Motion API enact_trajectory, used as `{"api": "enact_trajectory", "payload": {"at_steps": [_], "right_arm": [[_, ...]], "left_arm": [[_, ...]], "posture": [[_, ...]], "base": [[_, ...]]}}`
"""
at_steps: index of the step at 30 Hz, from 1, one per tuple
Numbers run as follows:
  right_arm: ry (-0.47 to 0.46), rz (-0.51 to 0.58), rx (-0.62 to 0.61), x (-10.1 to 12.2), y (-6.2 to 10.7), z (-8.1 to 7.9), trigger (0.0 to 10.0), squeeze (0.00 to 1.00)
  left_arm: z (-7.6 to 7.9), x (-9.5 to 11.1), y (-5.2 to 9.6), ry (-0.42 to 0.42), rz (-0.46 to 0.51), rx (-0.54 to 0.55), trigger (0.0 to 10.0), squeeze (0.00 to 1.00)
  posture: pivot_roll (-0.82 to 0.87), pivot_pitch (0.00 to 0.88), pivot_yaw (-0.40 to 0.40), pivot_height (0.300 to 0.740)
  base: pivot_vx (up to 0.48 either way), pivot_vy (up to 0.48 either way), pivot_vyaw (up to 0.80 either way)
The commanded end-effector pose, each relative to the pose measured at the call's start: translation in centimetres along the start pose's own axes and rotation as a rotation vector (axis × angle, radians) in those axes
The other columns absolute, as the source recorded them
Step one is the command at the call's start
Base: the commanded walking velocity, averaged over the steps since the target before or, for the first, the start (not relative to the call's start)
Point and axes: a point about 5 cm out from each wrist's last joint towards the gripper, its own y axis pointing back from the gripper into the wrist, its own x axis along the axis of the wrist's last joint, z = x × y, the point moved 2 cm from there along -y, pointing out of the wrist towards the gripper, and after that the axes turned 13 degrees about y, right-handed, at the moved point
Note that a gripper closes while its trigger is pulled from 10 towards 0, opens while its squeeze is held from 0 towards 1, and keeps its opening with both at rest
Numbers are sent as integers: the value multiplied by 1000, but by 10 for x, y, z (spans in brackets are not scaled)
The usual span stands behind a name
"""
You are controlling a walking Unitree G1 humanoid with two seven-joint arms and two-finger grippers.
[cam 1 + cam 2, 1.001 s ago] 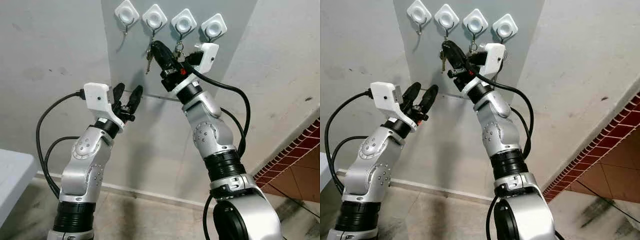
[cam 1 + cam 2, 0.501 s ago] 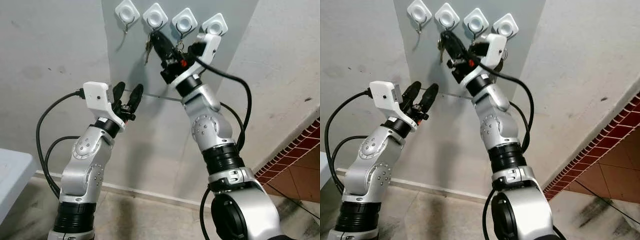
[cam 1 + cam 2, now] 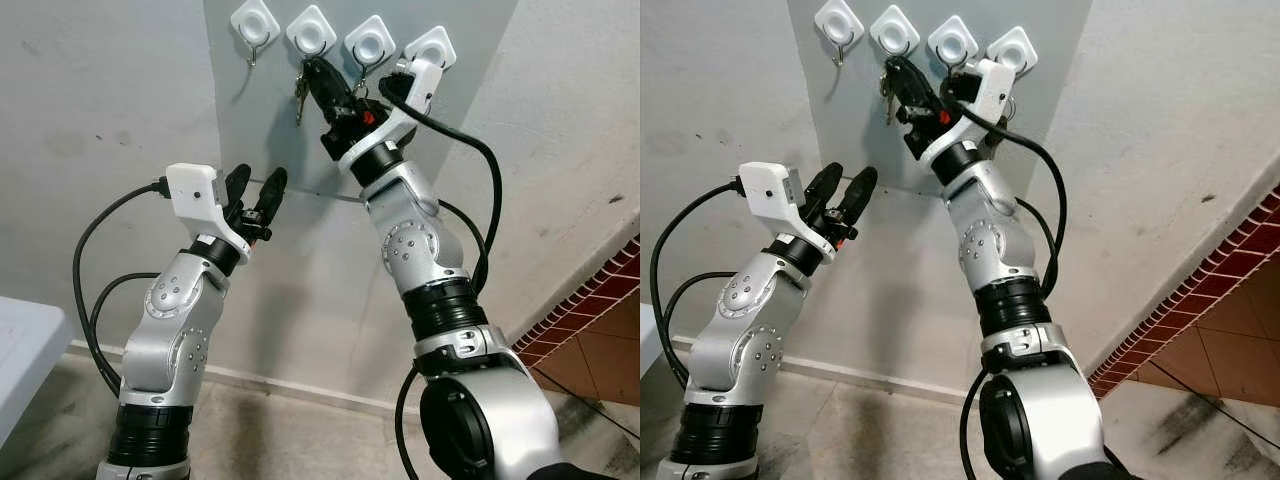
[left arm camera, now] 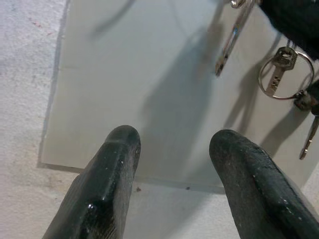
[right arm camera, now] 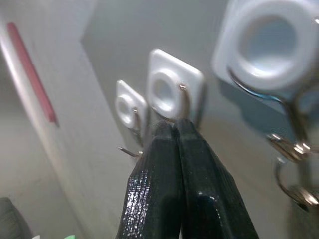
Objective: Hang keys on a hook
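Four white hooks sit in a row on a grey wall panel. My right gripper is raised to the second hook, fingers shut, with a bunch of keys dangling from its tip. In the right wrist view the closed fingertips lie just under that hook's metal prong. Another key ring hangs from the third hook. My left gripper is open and holds nothing, lower and to the left, pointing at the panel.
The first hook and fourth hook flank the working area. A white table corner is at the lower left. Red brick tiling runs along the lower right. Black cables loop from both wrists.
My right gripper has barely moved with the keys, still up at the second hook. The left arm has stayed put.
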Motion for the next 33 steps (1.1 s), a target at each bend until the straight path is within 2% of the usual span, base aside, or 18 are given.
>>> {"api": "enact_trajectory", "payload": {"at_steps": [1,8,16,17,18,24,25,33], "right_arm": [[-23,0,-10,3,-4,0,10000,0],[-122,5,-40,3,-3,2,10000,0],[-160,17,-30,1,2,3,10000,0],[-160,18,-29,0,4,4,10000,39],[-158,32,-21,-1,8,3,10000,1000],[-107,36,-18,-11,24,3,10000,1000],[-97,23,-22,-17,31,4,10000,1000],[-64,-16,-34,-30,54,8,10000,1000]], "left_arm": [[4,2,1,4,9,-9,10000,0],[3,3,1,8,8,-5,10000,0],[3,3,1,11,9,1,10000,0],[3,3,1,11,9,3,10000,0],[2,3,2,12,9,6,10000,0],[1,2,2,8,10,17,10000,0],[1,2,2,8,9,18,10000,0],[0,1,2,1,5,21,10000,0]], "posture": [[91,114,-95,740],[90,124,-94,740],[88,127,-95,740],[88,127,-95,740],[88,127,-95,740],[84,136,-92,740],[84,136,-92,740],[81,139,-81,740]], "base": [[0,0,0],[0,0,0],[0,0,0],[0,0,0],[0,0,0],[0,0,0],[0,0,0],[0,0,0]]}}
